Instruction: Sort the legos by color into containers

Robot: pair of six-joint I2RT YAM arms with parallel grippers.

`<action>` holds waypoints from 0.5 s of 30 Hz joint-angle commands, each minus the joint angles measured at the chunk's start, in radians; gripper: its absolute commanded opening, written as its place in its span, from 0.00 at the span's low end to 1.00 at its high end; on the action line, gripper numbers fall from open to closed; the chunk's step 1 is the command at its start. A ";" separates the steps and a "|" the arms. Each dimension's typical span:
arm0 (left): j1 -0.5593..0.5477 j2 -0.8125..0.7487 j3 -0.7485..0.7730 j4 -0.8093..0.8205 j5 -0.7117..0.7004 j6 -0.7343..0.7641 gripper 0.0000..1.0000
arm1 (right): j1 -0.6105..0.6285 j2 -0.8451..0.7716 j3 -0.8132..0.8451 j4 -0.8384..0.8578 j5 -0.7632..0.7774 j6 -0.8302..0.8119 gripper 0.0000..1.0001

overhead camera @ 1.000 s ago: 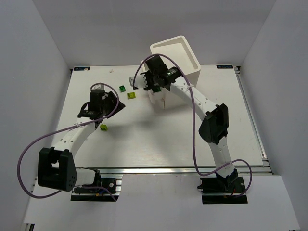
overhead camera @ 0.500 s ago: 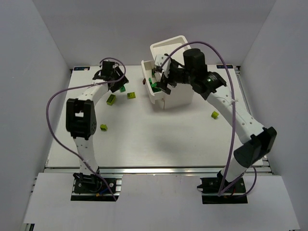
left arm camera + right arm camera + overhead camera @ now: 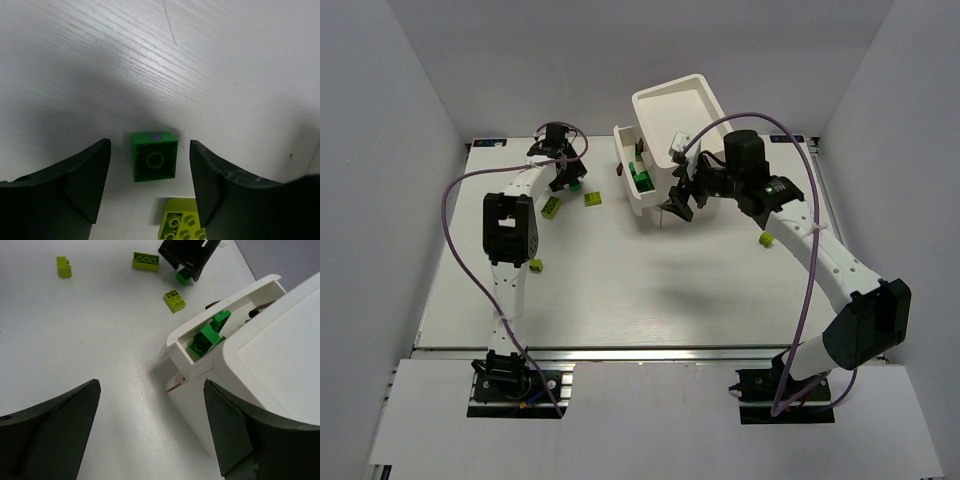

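Observation:
A dark green lego [image 3: 154, 156] lies upside down on the table between the fingers of my open left gripper [image 3: 150, 146], which do not touch it. In the top view that gripper [image 3: 566, 168] stands left of centre over the same lego [image 3: 576, 185]. Yellow-green legos [image 3: 551, 207] [image 3: 592, 199] [image 3: 535, 265] [image 3: 766, 239] lie scattered about. The white cabinet [image 3: 695, 130] has one container pulled out [image 3: 623, 160], with dark green legos [image 3: 205, 337] inside it. My right gripper [image 3: 150, 390] hangs wide open and empty, just in front of the cabinet [image 3: 678, 205].
A yellow-green brick [image 3: 182, 225] lies close in front of the dark green one, by my left gripper's right finger. A brown knob [image 3: 212, 305] shows at the open drawer's front. White walls close in the table on three sides.
My right gripper has drawn back from the open drawer toward the near side and opened wide. My left arm has reached out toward the far side and now straddles the dark green lego.

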 commanded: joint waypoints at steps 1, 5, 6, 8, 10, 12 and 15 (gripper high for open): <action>-0.007 -0.025 0.016 -0.031 -0.022 0.023 0.73 | -0.022 -0.039 -0.008 0.092 -0.011 0.060 0.89; -0.016 -0.043 -0.037 -0.011 -0.007 0.037 0.63 | -0.045 -0.033 -0.014 0.102 -0.006 0.070 0.89; -0.016 -0.051 -0.051 -0.003 0.002 0.036 0.61 | -0.050 -0.031 -0.016 0.104 -0.008 0.070 0.89; -0.016 -0.058 -0.071 0.009 0.010 0.034 0.53 | -0.054 -0.030 -0.017 0.107 -0.006 0.073 0.89; -0.016 -0.067 -0.090 0.023 0.024 0.033 0.41 | -0.063 -0.028 -0.019 0.107 -0.009 0.079 0.88; -0.016 -0.086 -0.096 0.030 0.036 0.033 0.29 | -0.067 -0.031 -0.025 0.105 -0.012 0.081 0.88; -0.016 -0.124 -0.102 0.050 0.055 0.030 0.10 | -0.071 -0.046 -0.042 0.108 -0.015 0.081 0.87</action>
